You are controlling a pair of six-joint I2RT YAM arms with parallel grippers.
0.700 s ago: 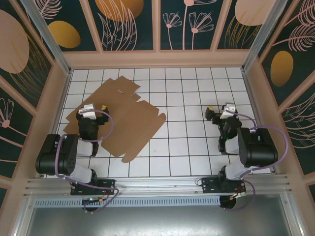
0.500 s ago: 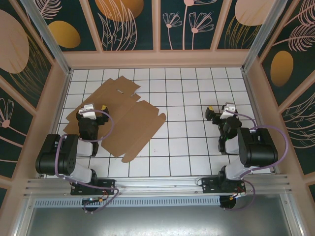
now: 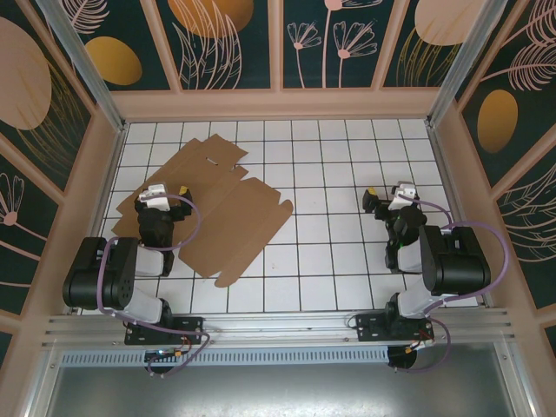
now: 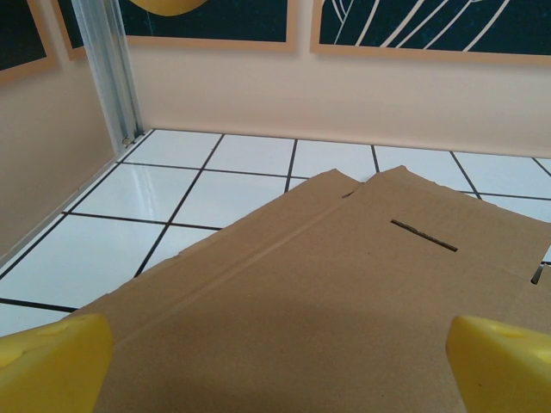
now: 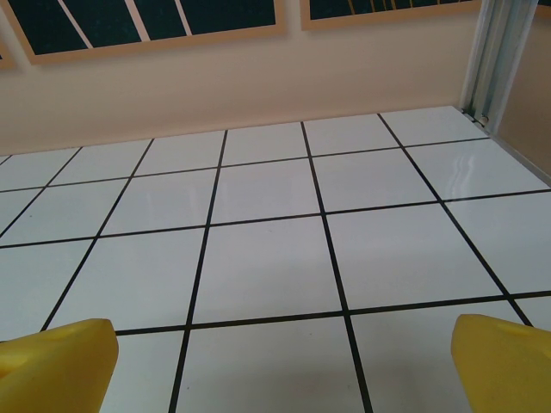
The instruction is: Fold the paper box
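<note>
Paper box (image 3: 228,217) flat on white tiled table (image 3: 339,165), floral walls (image 3: 234,43); left pincer (image 4: 277,366), right pincer (image 5: 280,366) spread.

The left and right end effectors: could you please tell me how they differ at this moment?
The left end effector is over the paper box, a flat, unfolded sheet; the right end effector is over the bare tiled table. The left one is on the table's left side, the right one on its right side. Both are open, hold nothing and have yellow fingertips.
</note>
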